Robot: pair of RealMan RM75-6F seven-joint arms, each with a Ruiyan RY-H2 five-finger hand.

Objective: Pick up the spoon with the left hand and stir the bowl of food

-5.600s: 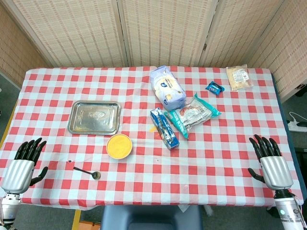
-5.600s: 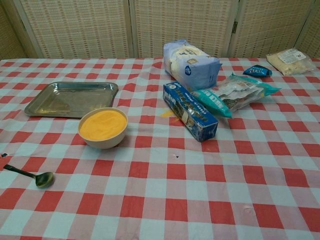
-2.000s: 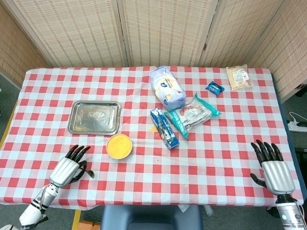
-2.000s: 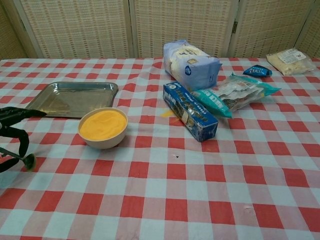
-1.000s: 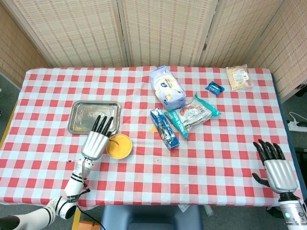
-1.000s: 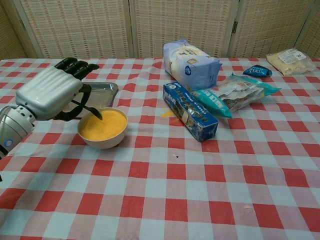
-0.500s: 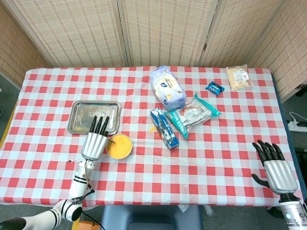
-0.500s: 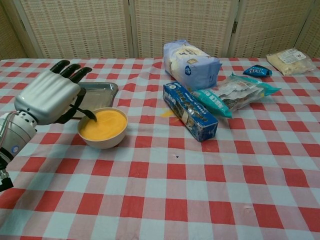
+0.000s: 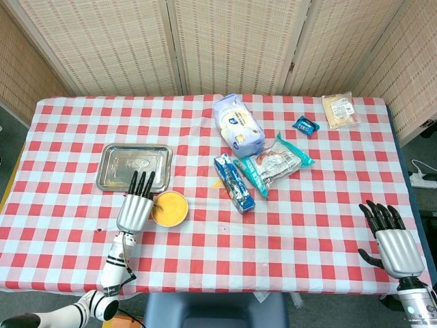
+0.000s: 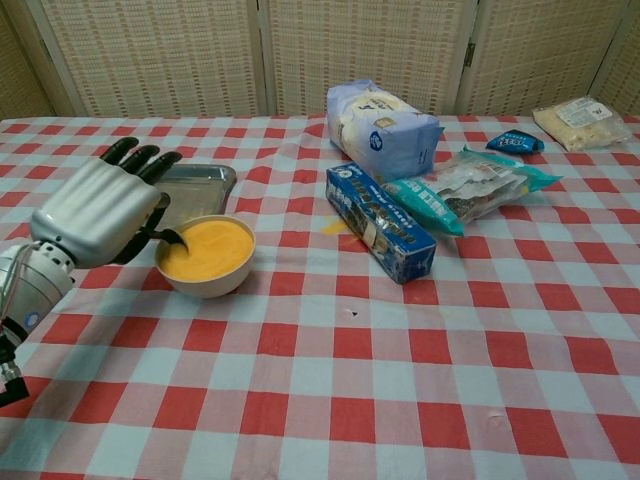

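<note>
Chest view: left hand [image 10: 97, 212] pinches the spoon [image 10: 167, 236], its tip dipped into the bowl [image 10: 208, 262] just beside it. Right hand [image 9: 397, 244] hovers spread near the table [image 9: 328, 225] edge, holding nothing.

A woven rattan folding screen [image 9: 225, 44] closes off the back behind the table's red-and-white checked cloth [image 9: 307, 219], grey floor [image 9: 10, 130] beside.

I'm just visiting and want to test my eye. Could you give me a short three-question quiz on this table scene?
1. True or false: the left hand holds the dark metal spoon at the white bowl of yellow food.
2. What lies just behind the bowl? A) shiny steel tray B) blue carton
3. Fill in: the right hand holds ____.

Key: 1 true; 2 A; 3 nothing.
</note>
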